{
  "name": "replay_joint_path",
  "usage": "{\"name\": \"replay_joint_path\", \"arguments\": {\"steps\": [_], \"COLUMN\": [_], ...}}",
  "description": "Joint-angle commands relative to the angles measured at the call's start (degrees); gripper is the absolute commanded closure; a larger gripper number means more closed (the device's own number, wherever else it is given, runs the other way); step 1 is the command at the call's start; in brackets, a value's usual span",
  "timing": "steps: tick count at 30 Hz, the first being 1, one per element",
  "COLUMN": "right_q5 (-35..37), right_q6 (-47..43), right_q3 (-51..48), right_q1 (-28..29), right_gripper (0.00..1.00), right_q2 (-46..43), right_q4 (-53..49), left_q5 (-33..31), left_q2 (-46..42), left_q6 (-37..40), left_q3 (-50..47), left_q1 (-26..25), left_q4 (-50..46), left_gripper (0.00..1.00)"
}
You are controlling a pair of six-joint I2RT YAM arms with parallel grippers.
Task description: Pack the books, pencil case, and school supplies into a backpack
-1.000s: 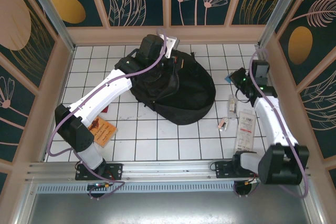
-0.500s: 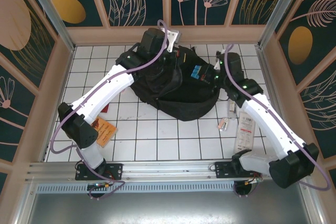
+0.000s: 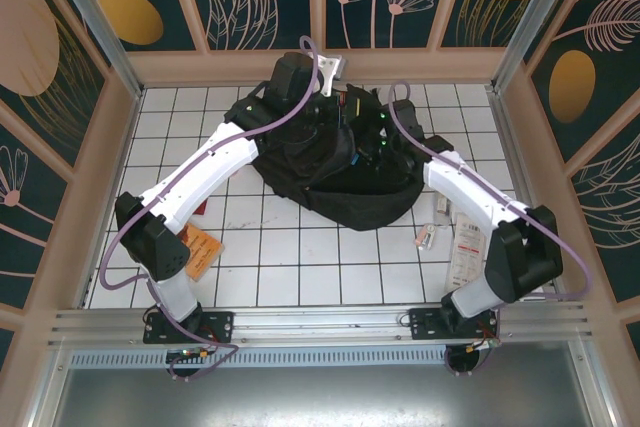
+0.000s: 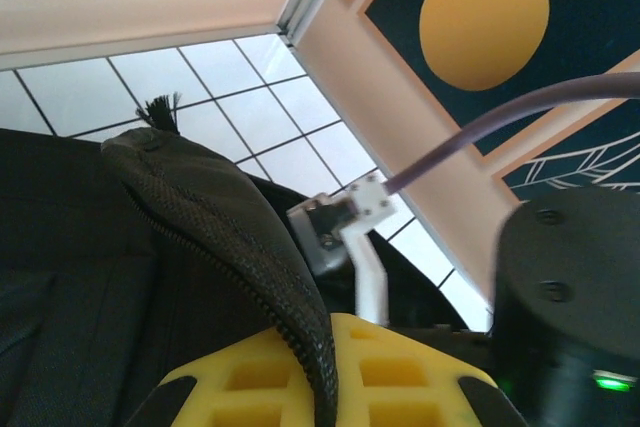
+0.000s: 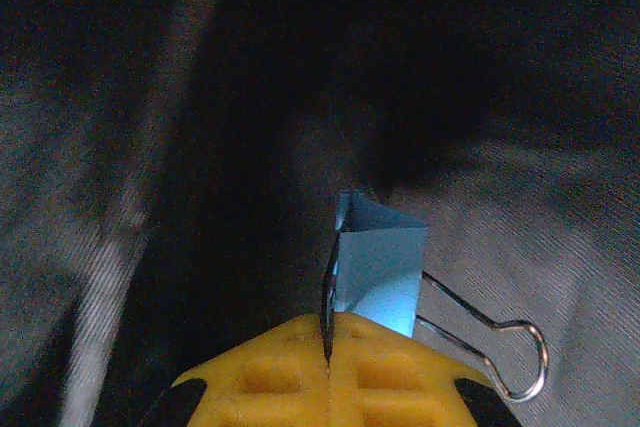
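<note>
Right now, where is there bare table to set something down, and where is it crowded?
Bare tiles: the near strip between the orange booklet and the small pink piece, in front of the backpack; also the far-left corner beside the backpack. Crowded: the right edge, around the pink-white card.

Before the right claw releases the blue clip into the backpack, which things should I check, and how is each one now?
1. Left claw shut on zip edge, holding the backpack open: ok.
2. Right claw shut on blue binder clip: ok.
3. Clip inside the backpack, dark fabric all around: ok.
4. Room under the clip: cannot tell, too dark.
5. Everything packed: not ok, orange booklet lies on the table.
</note>
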Motion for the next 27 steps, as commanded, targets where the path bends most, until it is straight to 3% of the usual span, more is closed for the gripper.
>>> {"name": "replay_joint_path", "arguments": {"steps": [1, 8, 9, 11, 13, 15, 27], "right_q5": [-1.91, -4.61, -5.31, -6.22, -6.04, -5.17, -3.84], "right_q6": [9.4, 18.28, 18.36, 17.37, 16.4, 14.86, -0.72], "right_q3": [2.32, 3.02, 3.84, 5.72, 5.67, 5.34, 4.88], "right_q1": [-0.37, -0.67, -0.69, -0.63, -0.7, -0.74, -1.59], "right_gripper": [1.0, 1.0, 0.95, 0.7, 0.57, 0.52, 0.53], "right_q2": [1.88, 6.24, 7.06, 8.4, 8.18, 6.98, -3.5], "right_q4": [8.45, 19.7, 19.63, 18.24, 17.82, 16.95, 7.44], "left_q5": [3.83, 6.46, 6.3, 5.74, 5.34, 4.54, 1.73], "left_q2": [-1.82, -1.43, -1.47, -1.6, -2.02, -2.52, -3.01], "left_q6": [-4.02, -7.48, -7.33, -6.85, -6.45, -6.12, -3.33], "left_q3": [0.57, 1.2, 1.28, 1.34, 0.84, 0.18, -5.51], "left_q1": [0.29, 0.28, 0.33, 0.34, 0.42, 0.47, 1.55], "left_q4": [8.6, 11.23, 11.06, 10.55, 10.44, 10.28, 10.66], "left_gripper": [1.0, 1.0, 1.0, 1.0, 1.0, 1.0, 1.0]}}
